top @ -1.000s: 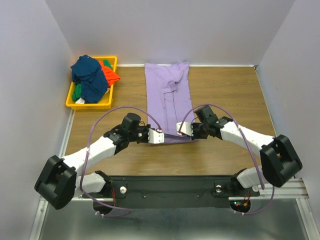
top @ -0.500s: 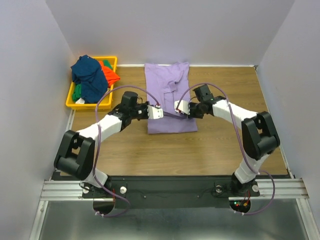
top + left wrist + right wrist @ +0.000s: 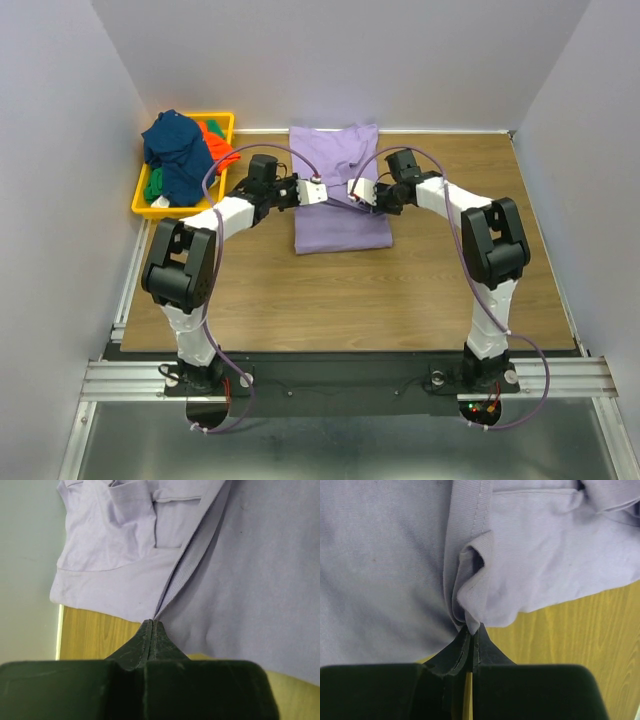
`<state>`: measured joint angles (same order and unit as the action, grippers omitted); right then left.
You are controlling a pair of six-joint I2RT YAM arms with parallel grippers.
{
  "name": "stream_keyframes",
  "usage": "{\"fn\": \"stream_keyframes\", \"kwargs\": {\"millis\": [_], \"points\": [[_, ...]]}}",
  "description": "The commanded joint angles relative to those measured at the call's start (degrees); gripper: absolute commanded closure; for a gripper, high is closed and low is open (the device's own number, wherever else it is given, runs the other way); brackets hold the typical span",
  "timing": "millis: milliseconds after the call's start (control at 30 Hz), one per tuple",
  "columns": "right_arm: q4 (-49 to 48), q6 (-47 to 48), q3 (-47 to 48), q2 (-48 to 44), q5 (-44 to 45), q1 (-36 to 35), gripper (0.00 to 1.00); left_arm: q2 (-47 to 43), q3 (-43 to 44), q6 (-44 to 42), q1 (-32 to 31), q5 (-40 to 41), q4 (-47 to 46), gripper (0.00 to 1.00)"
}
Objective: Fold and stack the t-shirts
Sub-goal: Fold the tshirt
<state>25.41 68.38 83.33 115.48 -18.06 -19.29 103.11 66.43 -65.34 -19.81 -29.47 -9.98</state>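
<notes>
The lavender-purple t-shirt [image 3: 340, 228] lies on the wooden table, its near part lifted and doubled over toward the collar. My left gripper [image 3: 318, 193] is shut on the left corner of the shirt's hem, and my right gripper [image 3: 353, 190] is shut on the right corner. In the left wrist view the closed tips [image 3: 151, 623] pinch the hem edge of the lavender cloth [image 3: 250, 555]. The right wrist view shows the tips [image 3: 471, 628] clamped on a bunched corner of the same cloth [image 3: 385, 555]. More t-shirts, navy blue [image 3: 180, 152], orange-red [image 3: 218, 140] and green [image 3: 153, 187], are piled at the back left.
A yellow plastic bin [image 3: 182, 211] holds the shirt pile at the far left, against the left wall. Bare wooden table [image 3: 430, 280] stretches right of and in front of the lavender shirt. Both arms reach far forward, cables looping above them.
Both grippers have travelled away from the bases toward the far wall, carrying the shirt's near hem over the shirt. The lavender shape now reads shorter.
</notes>
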Motion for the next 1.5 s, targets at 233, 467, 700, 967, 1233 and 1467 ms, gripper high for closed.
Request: {"fn": "stream_keyframes", "kwargs": {"millis": [233,467,700,967,1233,1467], "points": [[-0.54,0.88,8.25,5.19,0.05,1.27,0.99,4.46,4.85,-0.31,1.62,-0.15,-4.43,1.0],[-0.62,-0.17,10.27,7.39,1.89,1.45,0.95,8.15,7.65,0.48,2.24,1.26,-5.58,1.0],[-0.71,-4.91,14.13,7.83,3.82,2.06,0.52,12.46,13.36,3.37,2.32,3.37,-5.84,0.82],[-0.54,-19.05,17.75,0.73,3.48,3.99,0.36,9.4,21.62,17.42,5.3,3.99,0.54,0.57],[1.22,-30.74,8.34,-4.3,-3.9,4.35,0.69,-0.89,13.29,35.01,5.14,-3.83,4.43,0.61],[3.33,-40.25,9.13,0.7,-11.89,5.93,0.73,-0.19,10.3,45.02,1.71,-3.92,6.55,0.64]]}}
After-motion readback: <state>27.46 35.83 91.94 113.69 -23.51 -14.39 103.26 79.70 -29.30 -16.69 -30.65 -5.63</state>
